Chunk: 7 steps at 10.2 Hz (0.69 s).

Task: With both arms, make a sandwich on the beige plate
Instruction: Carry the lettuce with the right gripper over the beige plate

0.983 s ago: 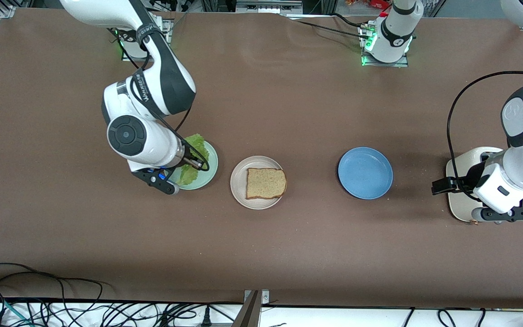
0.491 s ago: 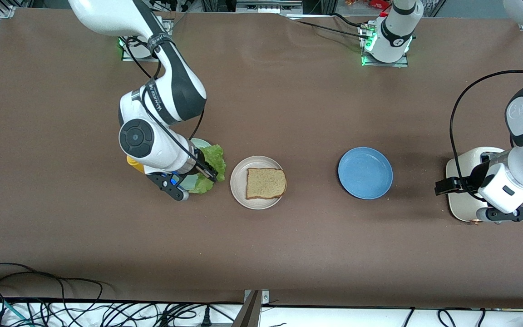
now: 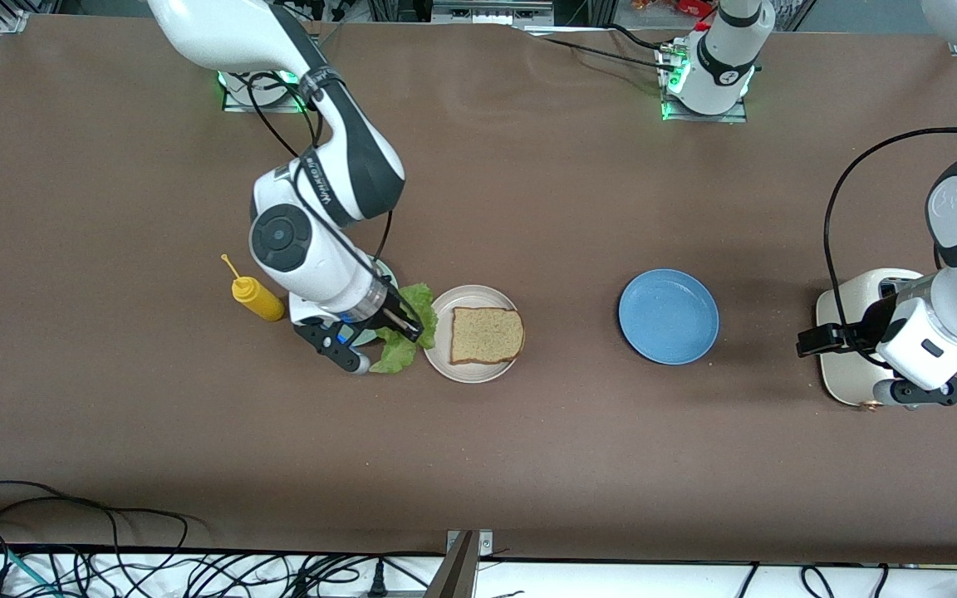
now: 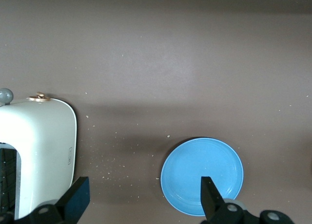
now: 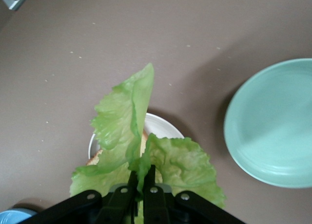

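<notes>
Now lettuce leaf (image 5: 127, 121) in right hand (image 5: 142, 181) (pinched), beside beige plate (image 3: 442, 349).

Small lettering on right arm (image 3: 325, 187) strap, not legible

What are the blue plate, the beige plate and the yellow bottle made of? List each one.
Blue plate: likely glazed ceramic or hard plastic; its surface shows soft highlights.
Beige plate: matte, possibly stoneware or melamine; no shine on its rim.
Yellow bottle: probably soft plastic, judging by the smooth, evenly coloured body and thin nozzle.
Right gripper: it holds the lettuce leaf.
</notes>
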{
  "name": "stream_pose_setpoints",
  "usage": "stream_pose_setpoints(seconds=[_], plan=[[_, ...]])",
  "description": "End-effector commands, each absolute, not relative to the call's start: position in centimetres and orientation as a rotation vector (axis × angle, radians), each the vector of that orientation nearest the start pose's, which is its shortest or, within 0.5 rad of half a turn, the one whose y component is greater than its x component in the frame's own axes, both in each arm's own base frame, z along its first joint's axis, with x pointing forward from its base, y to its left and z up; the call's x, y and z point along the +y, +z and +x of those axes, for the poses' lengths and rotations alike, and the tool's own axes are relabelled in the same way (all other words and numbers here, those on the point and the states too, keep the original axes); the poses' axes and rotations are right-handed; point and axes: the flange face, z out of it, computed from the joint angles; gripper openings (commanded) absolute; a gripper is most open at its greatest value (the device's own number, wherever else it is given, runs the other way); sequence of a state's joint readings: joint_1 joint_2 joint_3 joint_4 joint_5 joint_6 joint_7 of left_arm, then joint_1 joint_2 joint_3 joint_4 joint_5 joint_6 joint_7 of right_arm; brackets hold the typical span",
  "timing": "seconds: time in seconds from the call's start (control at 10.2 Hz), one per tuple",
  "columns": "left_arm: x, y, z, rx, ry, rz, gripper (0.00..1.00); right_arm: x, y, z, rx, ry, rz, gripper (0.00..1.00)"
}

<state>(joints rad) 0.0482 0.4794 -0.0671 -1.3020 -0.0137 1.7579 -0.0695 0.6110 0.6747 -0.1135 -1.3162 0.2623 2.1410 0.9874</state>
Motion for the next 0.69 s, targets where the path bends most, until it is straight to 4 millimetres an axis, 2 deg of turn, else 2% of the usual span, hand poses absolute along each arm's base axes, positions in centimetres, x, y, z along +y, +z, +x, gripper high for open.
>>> stream_pose_setpoints(seconds=[0.0, 0.2, 0.29, 0.59], plan=[[-0.2, 48.6, 69.2, -0.073, 0.011, -3.152, 1.00, 40.3, 34.8, 65.2, 0.776, -0.161, -2.781, 0.00], [-0.3, 48.4, 69.2, -0.069, 0.014, -3.153, 1.00, 43.1, 32.8, 64.3, 0.727, -0.228, -2.750, 0.00], [-0.2, 48.4, 69.2, -0.071, 0.014, -3.153, 1.00, 44.7, 31.6, 63.2, 0.701, -0.207, -2.764, 0.00], [0.3, 48.6, 69.2, -0.082, 0.009, -3.149, 1.00, 47.0, 28.0, 60.6, 0.671, -0.124, -2.823, 0.00]])
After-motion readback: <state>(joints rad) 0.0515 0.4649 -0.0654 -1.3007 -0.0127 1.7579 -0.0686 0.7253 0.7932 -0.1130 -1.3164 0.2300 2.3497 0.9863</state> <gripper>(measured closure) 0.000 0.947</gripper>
